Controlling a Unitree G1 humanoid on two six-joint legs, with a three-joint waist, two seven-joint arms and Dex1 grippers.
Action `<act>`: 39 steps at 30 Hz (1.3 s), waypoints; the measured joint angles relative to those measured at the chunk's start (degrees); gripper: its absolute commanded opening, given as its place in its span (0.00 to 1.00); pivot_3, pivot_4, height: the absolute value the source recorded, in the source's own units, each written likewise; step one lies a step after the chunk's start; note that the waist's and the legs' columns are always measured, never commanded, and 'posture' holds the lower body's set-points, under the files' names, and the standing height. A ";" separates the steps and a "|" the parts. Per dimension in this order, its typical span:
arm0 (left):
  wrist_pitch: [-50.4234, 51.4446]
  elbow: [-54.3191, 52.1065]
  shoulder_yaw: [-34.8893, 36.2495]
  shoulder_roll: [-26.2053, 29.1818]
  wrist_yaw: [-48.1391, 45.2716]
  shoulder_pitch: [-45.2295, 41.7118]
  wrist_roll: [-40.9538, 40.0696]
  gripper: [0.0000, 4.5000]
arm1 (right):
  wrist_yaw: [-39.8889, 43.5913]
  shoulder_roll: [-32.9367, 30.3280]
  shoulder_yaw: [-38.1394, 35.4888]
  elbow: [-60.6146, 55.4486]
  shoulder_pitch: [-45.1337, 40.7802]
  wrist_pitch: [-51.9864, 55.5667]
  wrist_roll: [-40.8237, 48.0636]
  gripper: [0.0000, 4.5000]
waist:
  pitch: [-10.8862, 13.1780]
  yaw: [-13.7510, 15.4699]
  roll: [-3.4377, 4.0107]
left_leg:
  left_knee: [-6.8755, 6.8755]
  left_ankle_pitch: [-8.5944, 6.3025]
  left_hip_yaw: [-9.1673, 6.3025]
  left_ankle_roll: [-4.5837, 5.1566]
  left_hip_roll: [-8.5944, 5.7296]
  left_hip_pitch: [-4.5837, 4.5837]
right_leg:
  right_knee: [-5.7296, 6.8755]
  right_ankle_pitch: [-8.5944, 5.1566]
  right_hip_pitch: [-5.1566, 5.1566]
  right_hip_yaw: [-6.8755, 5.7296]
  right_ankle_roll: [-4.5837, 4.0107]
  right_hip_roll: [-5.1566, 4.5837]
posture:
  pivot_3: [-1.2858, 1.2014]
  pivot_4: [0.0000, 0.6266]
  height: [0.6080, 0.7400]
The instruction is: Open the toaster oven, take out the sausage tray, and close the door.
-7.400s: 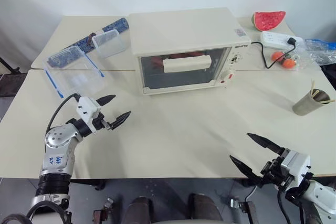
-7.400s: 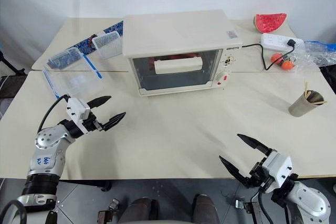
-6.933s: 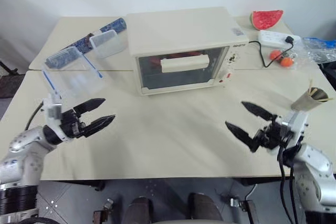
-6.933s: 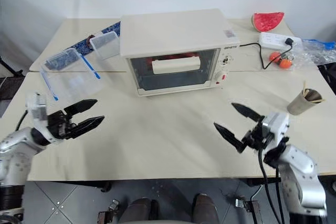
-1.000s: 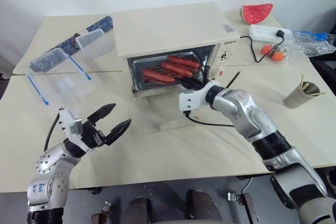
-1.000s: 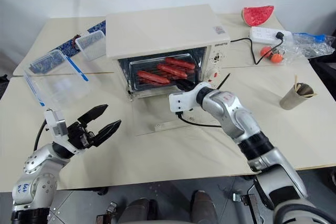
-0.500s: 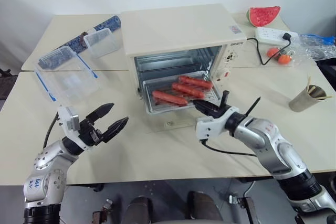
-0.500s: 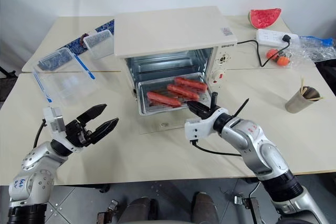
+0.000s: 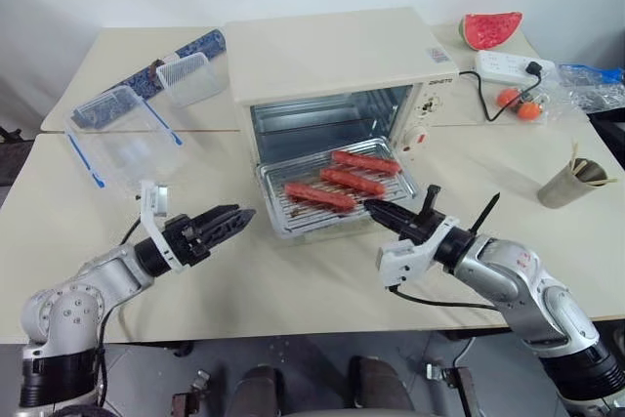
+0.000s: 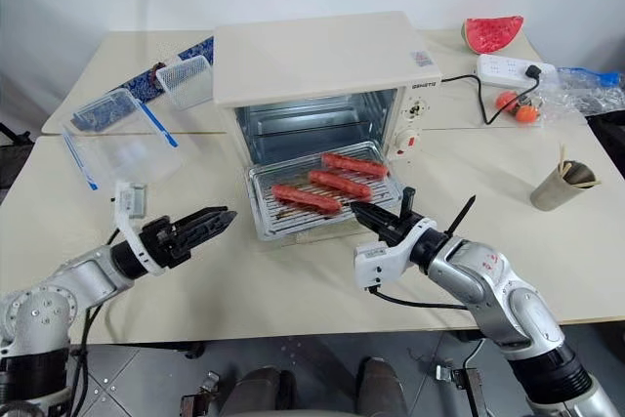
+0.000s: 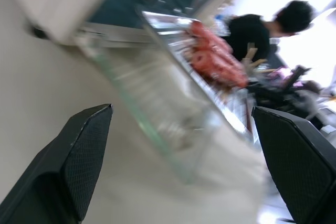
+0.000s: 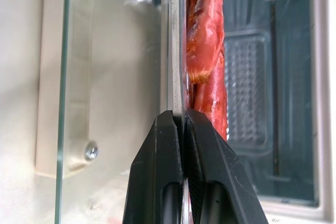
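A: What did the right gripper [image 10: 357, 212] hold?
B: Its black fingers were pinched on the near rim of the shallow silvery metal sausage tray [image 10: 322, 194].

A: And beyond it?
B: The boxy cream-white toaster oven [image 10: 317, 70] stood behind the tray. The left gripper [image 10: 219, 218], fingers spread, hovered beside it.

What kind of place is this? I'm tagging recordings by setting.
Probably a staged kitchen workspace rather than a home kitchen: a toaster oven sits on plain cream tables against a bare wall, with a sausage tray pulled out, a watermelon slice and a power strip nearby.
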 measured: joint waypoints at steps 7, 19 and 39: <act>9.54 4.45 -1.03 1.23 10.02 -4.77 -13.05 1.00 | -0.07 -0.30 -1.21 0.37 -0.17 -1.37 0.01 0.01 | 0.00 -0.28 -0.01 | 0.12 0.00 -0.11 0.00 -0.01 0.05 | 0.14 -0.01 0.01 0.06 -0.02 0.01 | 0.52 0.24 1.00; 12.12 9.12 -5.56 0.62 20.59 -7.26 -23.20 0.42 | 0.46 0.56 -1.26 0.64 -1.78 -1.20 0.00 0.00 | 0.00 0.03 -0.01 | 0.30 0.00 -0.12 0.00 -0.04 0.04 | 0.21 -0.01 0.05 0.11 -0.02 0.00 | 0.52 0.24 1.00; 5.50 13.42 -10.47 -3.80 31.62 -10.92 -28.80 0.35 | 2.55 1.94 0.78 0.66 -3.49 -2.39 1.76 0.00 | 0.00 1.10 -0.01 | 0.40 0.00 -0.02 0.00 -0.06 0.04 | 0.20 -0.01 0.06 0.14 -0.03 0.01 | 0.52 0.24 1.00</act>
